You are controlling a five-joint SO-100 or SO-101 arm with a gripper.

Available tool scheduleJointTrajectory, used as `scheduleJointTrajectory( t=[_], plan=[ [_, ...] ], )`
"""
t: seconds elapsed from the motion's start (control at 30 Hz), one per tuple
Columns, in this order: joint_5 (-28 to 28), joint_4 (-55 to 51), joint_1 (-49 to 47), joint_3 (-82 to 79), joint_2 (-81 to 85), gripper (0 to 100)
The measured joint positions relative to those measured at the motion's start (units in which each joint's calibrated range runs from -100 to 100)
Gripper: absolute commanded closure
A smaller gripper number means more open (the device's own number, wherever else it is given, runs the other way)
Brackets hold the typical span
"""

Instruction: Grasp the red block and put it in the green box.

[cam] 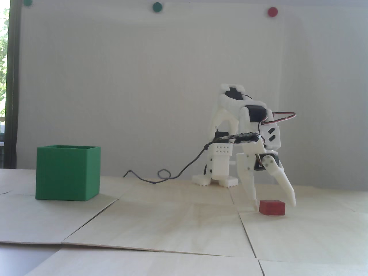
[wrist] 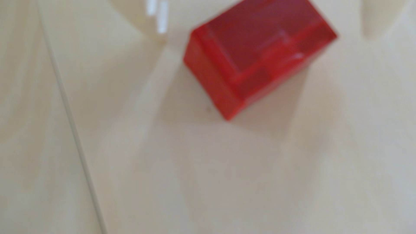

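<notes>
The red block (cam: 272, 207) lies on the pale wooden table at the right in the fixed view. My white gripper (cam: 274, 206) is lowered over it with its jaws open, one fingertip on each side of the block, close to it and near the table. In the blurred wrist view the red block (wrist: 254, 56) sits turned at an angle between the two fingertips (wrist: 161, 20), with a gap on both sides. The green box (cam: 67, 172) stands open-topped at the far left of the fixed view, far from the gripper.
The white arm base (cam: 220, 166) stands behind the block. A dark cable (cam: 172, 174) trails left from the arm across the table. The table is made of wooden panels with seams (cam: 244, 227). Green and red round dots (cam: 272, 11) sit on the back wall.
</notes>
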State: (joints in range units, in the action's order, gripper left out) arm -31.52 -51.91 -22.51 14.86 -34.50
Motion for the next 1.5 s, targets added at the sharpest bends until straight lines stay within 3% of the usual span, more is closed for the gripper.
scheduleJointTrajectory(
  t=[0.13,0.4,0.53,0.97,1.1,1.5],
  plan=[
    [0.0,0.0,0.46,0.0,0.0,84],
    [0.0,0.0,1.6,0.0,0.0,86],
    [0.0,0.0,1.76,0.0,-0.08,99],
    [0.05,0.0,1.76,0.09,-0.08,98],
    [2.41,-1.33,1.76,0.98,-0.08,98],
    [5.55,-18.8,4.66,15.58,9.05,98]
  ],
)
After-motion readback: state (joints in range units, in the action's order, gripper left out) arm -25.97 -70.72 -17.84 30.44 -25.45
